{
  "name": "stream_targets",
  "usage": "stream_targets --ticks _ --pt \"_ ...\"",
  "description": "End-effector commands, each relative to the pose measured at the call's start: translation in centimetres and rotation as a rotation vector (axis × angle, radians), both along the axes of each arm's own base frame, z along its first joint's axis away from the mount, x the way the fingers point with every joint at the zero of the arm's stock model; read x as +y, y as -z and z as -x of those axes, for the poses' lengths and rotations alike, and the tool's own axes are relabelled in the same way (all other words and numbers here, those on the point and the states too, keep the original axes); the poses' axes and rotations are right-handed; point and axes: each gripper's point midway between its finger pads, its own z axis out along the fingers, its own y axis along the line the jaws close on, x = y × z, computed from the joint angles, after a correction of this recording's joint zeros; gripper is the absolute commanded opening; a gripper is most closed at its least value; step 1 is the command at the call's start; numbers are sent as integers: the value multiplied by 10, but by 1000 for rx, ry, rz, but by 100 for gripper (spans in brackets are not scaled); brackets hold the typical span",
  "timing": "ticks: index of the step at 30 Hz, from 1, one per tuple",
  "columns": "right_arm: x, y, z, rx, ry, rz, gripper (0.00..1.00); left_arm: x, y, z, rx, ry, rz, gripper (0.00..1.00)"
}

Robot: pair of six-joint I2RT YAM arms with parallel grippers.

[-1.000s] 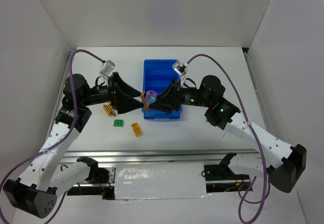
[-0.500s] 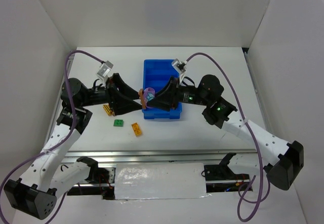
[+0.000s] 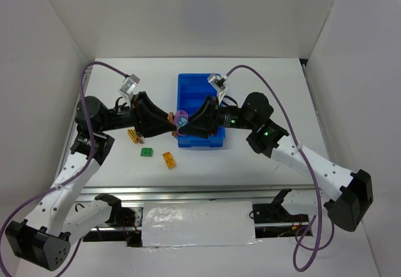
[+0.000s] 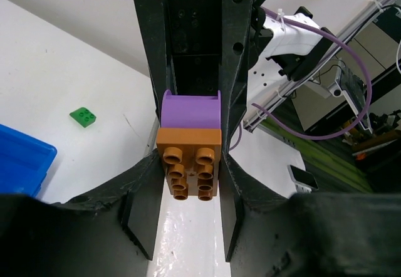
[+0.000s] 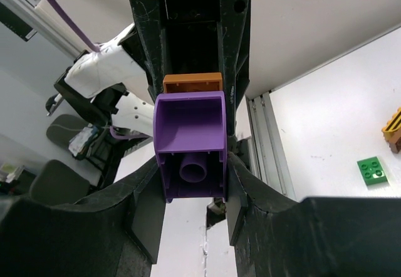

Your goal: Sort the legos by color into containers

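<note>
The 2 fingers (image 4: 143, 195) of the left gripper (image 4: 190, 170) are closed to brick width on a brown brick (image 4: 189, 164), whose studs face that wrist camera. The 2 fingers (image 5: 145, 208) of the right gripper (image 5: 191, 164) are narrowed in the same way onto a purple brick (image 5: 190, 136), whose hollow underside faces its own camera. The 2 bricks sit pressed together, so both arms grip 1 joined pair. The pair is held at the near left corner of the blue tray (image 3: 199, 88); it is high above the table (image 3: 269, 95). The probable step is pulling the pair apart so that each colour can go to its own compartment.

Risks: an off-axis pull, or 1 weaker grip, could slide a brick out of the pads and leave the pair joined in the other gripper. A sudden separation could flick a brick onto the table or into the wrong compartment.

Lying left of the tray and apart from it are a green brick (image 3: 146, 153), an orange-yellow brick (image 3: 169, 158) and a brown-and-yellow cluster (image 3: 133, 135).

Not legible: the pad contact faces are covered by the bricks. The right arm hides the tray's near compartments in the top view, so their contents are unknown. The cluster's piece count is too small to tell.
</note>
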Motion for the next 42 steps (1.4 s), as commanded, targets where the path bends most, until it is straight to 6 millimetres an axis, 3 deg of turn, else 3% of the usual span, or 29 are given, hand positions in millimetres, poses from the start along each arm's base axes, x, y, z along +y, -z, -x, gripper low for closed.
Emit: stream_targets --ticks 1,5,8,10,11,12,15,21,28,31,32,36,39,40,42 --pt "2 -19 2 -46 -10 -49 0 1 -15 11 -95 36 21 47" --pt "5 -18 3 -37 -25 -42 0 0 -14 11 -91 42 14 53" --pt "5 -17 1 -36 -22 -41 0 0 -12 10 -87 45 10 50" --pt "6 -17 2 -34 -28 -39 0 0 -11 10 -84 39 9 40" --pt "6 -17 2 -33 -28 -38 0 0 -11 9 -86 32 9 9" --pt "6 -16 2 -33 -26 -37 0 0 -11 8 -88 29 6 0" --pt "0 -16 4 -62 -20 -45 0 1 -11 8 -94 33 -17 0" --pt "-30 -11 -15 -45 -2 -83 0 3 -15 20 -132 63 -10 0" --pt "-43 -2 -25 -87 68 -30 0 5 -15 21 -165 40 -32 0" --pt "-53 12 -49 -94 200 54 0 7 -11 15 -160 3 -81 0" --pt "-57 29 -55 -40 242 123 0 7 -10 11 -155 -22 -91 0" --pt "-76 54 -90 -33 450 278 0 12 -1 -3 -111 -114 -153 0" --pt "-88 85 -114 18 568 410 0 17 7 -21 -74 -215 -183 0" --pt "-91 106 -124 76 589 498 0 18 11 -27 -63 -243 -194 0" --pt "-100 129 -141 108 661 607 0 26 21 -46 -25 -352 -227 0"
